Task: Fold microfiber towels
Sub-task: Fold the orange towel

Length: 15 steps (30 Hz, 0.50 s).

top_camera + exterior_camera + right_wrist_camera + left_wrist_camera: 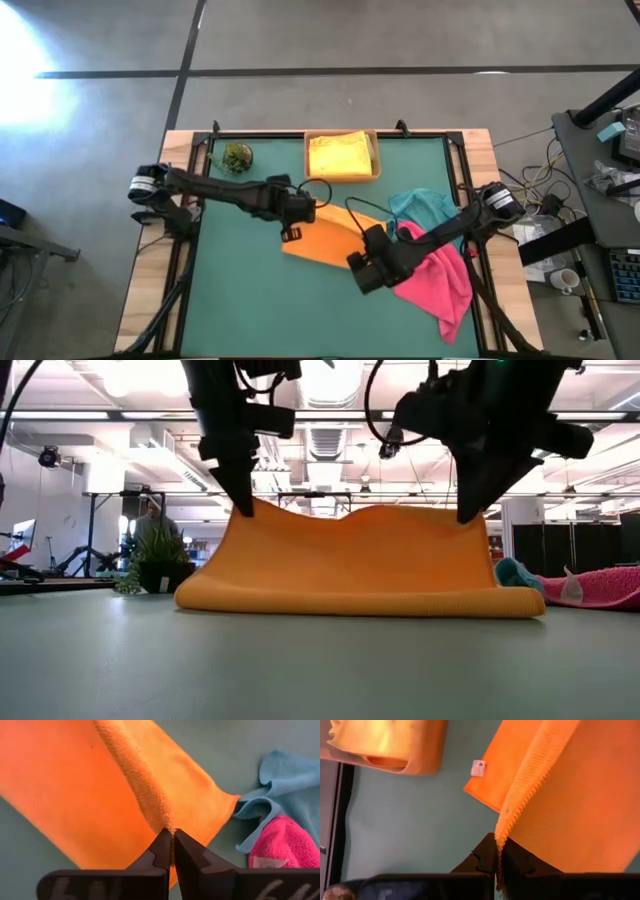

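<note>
An orange towel (pixel 325 242) lies mid-table, with one edge raised and its rounded fold (pixel 360 600) resting on the green tabletop. My left gripper (pixel 297 226) is shut on the raised edge at its left end. My right gripper (pixel 368 262) is shut on the same edge at its right end. A yellow towel (pixel 340 155) lies folded in the tan tray (pixel 375 160) at the far edge. A teal towel (pixel 425 205) and a pink towel (pixel 440 278) lie crumpled at the right. My left gripper pinches the orange towel's raised edge (pixel 502 827) between its two fingers near the left corner, coming slanting down from above. The cloth hangs below the fingers down to the fold on the table. Below it lies the towel's lower layer, with a white label (pixel 478 768). My right gripper pinches the same raised edge (pixel 166 826) between its two fingers near the right corner, slanting down from above. The edge (pixel 350 512) sags a little between the two grippers. The towel's lower part stays on the table.
A green plant ball (pixel 237 156) sits at the far left of the mat. The teal and pink towels lie close to my right arm. Bare green mat (pixel 250 300) spreads at the near left. A person (pixel 150 520) stands in the room beyond.
</note>
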Tool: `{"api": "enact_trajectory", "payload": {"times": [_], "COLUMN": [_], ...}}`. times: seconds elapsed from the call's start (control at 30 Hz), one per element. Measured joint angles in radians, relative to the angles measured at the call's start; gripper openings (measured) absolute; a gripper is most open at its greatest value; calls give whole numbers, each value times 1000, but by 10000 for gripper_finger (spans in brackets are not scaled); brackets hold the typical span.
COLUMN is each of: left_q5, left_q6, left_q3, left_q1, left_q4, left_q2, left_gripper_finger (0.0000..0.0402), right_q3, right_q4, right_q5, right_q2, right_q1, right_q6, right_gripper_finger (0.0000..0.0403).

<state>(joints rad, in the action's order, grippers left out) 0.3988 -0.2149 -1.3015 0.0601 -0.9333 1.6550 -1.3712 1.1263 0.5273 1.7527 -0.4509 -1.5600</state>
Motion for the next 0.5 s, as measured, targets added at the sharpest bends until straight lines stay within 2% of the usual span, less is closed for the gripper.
{"api": "enact_trajectory", "payload": {"times": [0.13, 0.3, 0.43, 0.5], "left_q5": [-53, -107, -177, -246], "left_q6": [42, 39, -1, -15], "left_q3": [14, 26, 27, 25], "left_q1": [-30, -40, -30, -17], "left_q4": [75, 83, -10, -74], "left_q2": [0, 1, -5, -14], "left_gripper_finger": [0, 0, 0, 0], "right_q3": [-2, -52, -146, -188], "right_q4": [-6, -4, 6, 6], "right_q5": [-83, -136, -127, -124], "right_q2": [0, -3, -8, -10], "right_q1": [12, -12, -49, -66], "right_q6": [-11, -19, 8, 22], "right_gripper_finger": [8, 8, 8, 8]}}
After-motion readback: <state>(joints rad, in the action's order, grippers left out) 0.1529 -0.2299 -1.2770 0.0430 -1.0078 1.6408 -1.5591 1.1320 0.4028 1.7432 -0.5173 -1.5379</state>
